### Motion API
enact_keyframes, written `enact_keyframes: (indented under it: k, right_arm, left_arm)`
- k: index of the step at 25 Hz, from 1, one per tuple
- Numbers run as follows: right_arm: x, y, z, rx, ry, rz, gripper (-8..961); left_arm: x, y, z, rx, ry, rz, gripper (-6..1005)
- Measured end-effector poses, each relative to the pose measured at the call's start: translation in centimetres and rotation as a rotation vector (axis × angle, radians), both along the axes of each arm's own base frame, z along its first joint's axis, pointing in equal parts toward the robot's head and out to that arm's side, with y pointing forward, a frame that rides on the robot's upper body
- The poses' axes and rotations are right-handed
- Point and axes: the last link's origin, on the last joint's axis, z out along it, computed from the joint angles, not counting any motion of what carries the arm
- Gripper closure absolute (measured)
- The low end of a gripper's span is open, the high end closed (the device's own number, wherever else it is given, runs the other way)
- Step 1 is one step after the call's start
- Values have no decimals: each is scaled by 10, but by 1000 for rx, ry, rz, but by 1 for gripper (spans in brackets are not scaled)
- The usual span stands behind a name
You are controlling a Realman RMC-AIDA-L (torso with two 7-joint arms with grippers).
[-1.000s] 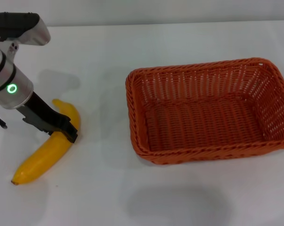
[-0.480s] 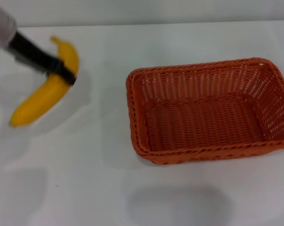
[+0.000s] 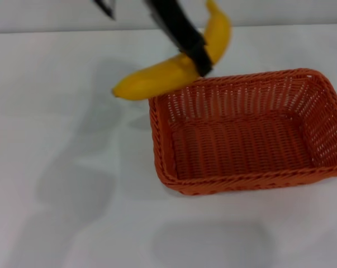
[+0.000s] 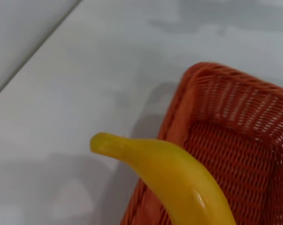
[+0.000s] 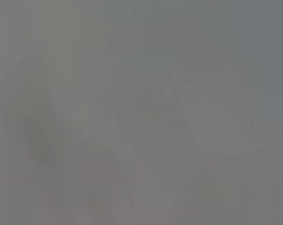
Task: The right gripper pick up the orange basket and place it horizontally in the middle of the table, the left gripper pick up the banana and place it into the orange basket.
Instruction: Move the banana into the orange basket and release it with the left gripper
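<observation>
The yellow banana [image 3: 174, 70] hangs in the air over the far left corner of the orange basket [image 3: 246, 131], held by my left gripper [image 3: 199, 56], which is shut on its middle. One end of the banana points left past the basket's rim, the other rises toward the back. The left wrist view has the banana [image 4: 179, 176] close up above the corner of the basket [image 4: 235, 136]. The basket lies lengthwise on the white table [image 3: 73, 195], right of centre, with nothing inside. My right gripper is out of view; its wrist view shows only grey.
Bare white table surface [image 3: 62, 167] stretches to the left of and in front of the basket. The table's far edge [image 3: 56, 30] runs along the top of the head view.
My left gripper has lifted the banana off the table at the left and carried it up and to the right, to above the basket's far left corner. The basket has not moved.
</observation>
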Motion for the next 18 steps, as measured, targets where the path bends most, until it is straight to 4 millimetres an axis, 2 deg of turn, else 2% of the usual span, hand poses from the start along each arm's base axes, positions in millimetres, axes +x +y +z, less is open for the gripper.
enact_keyframes:
  k: [4, 8, 13, 18]
  right_arm:
    - [-4, 4, -4, -9, 10, 10, 81]
    - [-4, 4, -6, -17, 13, 13, 81]
    - [-1, 1, -8, -18, 17, 9, 81]
    - [2, -1, -9, -19, 21, 2, 81]
  left_arm:
    - [23, -6, -29, -6, 22, -96, 436]
    - [38, -9, -46, -29, 0, -130, 417]
    - [44, -20, -60, -80, -8, -150, 395]
    - [40, -21, -60, -85, -31, -134, 372]
